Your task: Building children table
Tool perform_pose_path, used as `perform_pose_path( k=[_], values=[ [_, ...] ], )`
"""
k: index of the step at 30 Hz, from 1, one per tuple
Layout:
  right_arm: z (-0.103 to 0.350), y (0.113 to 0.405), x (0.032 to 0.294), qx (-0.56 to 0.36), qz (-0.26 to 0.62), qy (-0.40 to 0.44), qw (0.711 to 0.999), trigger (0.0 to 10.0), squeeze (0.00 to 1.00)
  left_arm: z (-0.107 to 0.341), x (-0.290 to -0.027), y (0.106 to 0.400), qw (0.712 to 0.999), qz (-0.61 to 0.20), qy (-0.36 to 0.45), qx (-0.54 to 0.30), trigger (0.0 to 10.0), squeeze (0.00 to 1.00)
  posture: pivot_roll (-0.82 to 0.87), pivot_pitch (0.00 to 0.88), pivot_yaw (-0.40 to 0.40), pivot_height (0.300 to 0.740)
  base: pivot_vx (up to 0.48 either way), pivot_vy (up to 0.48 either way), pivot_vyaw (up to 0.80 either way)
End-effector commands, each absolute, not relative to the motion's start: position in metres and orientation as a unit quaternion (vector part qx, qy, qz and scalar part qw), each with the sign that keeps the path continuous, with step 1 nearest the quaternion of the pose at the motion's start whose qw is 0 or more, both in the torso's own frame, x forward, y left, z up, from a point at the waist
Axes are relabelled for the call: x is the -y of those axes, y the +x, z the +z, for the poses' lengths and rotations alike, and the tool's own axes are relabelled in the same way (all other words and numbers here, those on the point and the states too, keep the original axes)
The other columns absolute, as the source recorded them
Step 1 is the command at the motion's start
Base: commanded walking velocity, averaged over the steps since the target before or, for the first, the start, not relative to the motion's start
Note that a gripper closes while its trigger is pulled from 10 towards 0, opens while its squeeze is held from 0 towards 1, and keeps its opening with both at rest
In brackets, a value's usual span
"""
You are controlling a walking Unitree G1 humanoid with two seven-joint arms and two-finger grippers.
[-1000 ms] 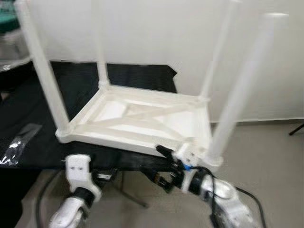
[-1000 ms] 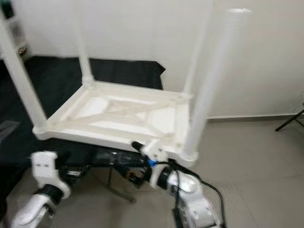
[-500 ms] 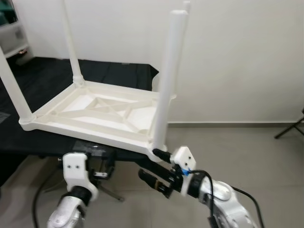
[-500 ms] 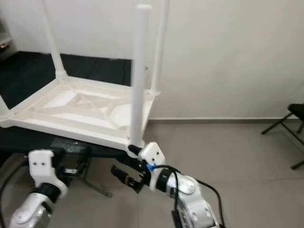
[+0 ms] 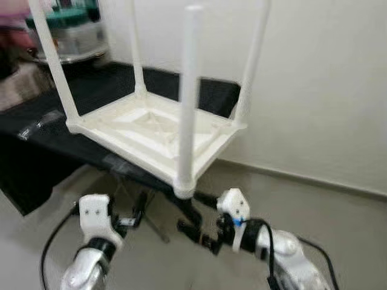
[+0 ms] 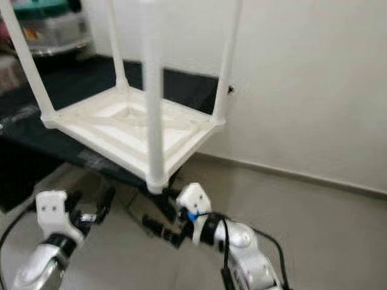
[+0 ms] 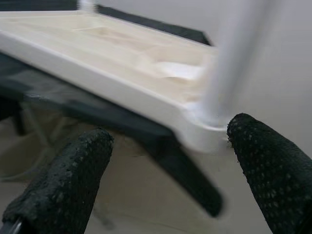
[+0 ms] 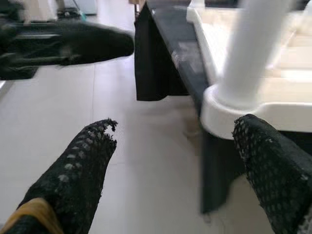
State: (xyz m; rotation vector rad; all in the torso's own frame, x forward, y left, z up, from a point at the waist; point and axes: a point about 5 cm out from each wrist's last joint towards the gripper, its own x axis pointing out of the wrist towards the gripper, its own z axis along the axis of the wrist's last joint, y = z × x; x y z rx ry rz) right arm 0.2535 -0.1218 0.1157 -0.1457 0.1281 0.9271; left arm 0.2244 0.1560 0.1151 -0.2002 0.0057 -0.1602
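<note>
A white plastic children's table [image 5: 154,130] lies upside down on a black table [image 5: 72,109], its four round legs pointing up. Its nearest corner, with the nearest leg [image 5: 187,96] standing in its socket, juts out past the black table's edge over the tiled floor [image 5: 338,211]. The underside shows moulded ribs crossing inside a raised rim.

Both arms are held low in front of the black table, below the overhanging corner. The left end effector [image 5: 140,208] points up toward the black table's edge, its fingers [image 7: 73,180] spread apart with nothing between them; in the left wrist view the white corner and the leg's base sit in the gap ahead of them, seemingly not touched. The right end effector [image 5: 196,217] reaches toward the left, just under and beside the nearest corner, its two fingers [image 8: 83,170] also parted and empty. In the right wrist view the leg socket lies close to one fingertip, though the blur makes it hard to say whether they touch.

Farther back on the robot's left, a clear container with a green lid [image 5: 69,30] stands on a shelf, and a small clear plastic bag [image 5: 36,125] lies on the black table. A white wall [image 5: 320,78] rises behind.
</note>
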Motion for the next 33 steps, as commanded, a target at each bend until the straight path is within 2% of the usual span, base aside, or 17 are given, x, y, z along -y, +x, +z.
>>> perform_pose_path(
  k=[1,23,29,33],
  values=[
    [0.118,0.253,0.117,-0.049,0.453,-0.064,0.888,10.0,0.0,0.113,-0.161,0.225,0.993,-0.072,-0.092,-0.01,10.0,0.0,0.0,0.03,-0.025,0.74,0.0,-0.469,0.8],
    [0.119,0.254,0.118,-0.052,0.448,-0.058,0.891,10.0,0.0,0.116,-0.163,0.229,0.993,-0.068,-0.094,-0.009,10.0,0.0,0.0,0.043,-0.022,0.74,0.0,-0.469,0.8],
    [0.12,0.259,0.12,-0.049,0.427,-0.059,0.901,10.0,0.0,0.119,-0.165,0.233,0.994,-0.064,-0.093,-0.004,10.0,0.0,-0.01,0.047,-0.02,0.74,0.0,-0.469,0.0],
    [0.121,0.258,0.119,-0.047,0.425,-0.065,0.902,10.0,0.0,0.129,-0.174,0.244,0.996,-0.017,-0.09,0.018,10.0,0.0,-0.01,0.051,-0.017,0.74,0.0,-0.318,0.0]
  ],
)
